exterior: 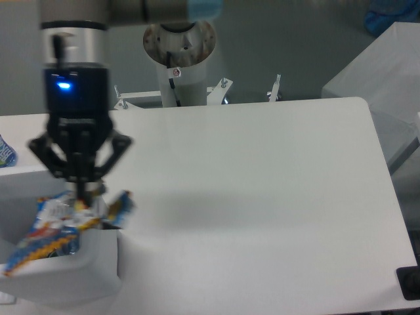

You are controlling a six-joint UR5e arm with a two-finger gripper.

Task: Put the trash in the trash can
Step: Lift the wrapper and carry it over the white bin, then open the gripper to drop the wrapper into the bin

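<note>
White table (262, 197); grey box (377, 75) off right edge; blue-green item (5, 152) at far left

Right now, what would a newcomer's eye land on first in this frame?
The end effector at far left, with a blue light glowing on its wrist, is shut on a blue-orange foil snack bag that hangs over the white trash can at the lower left corner. The image is motion-blurred there, so the bag's print is hard to read. The rest of the white table is bare.

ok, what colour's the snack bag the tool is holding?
Blue with an orange zigzag edge and silver foil patches; the snack bag shows in the fixed camera view, somewhat blurred.
</note>
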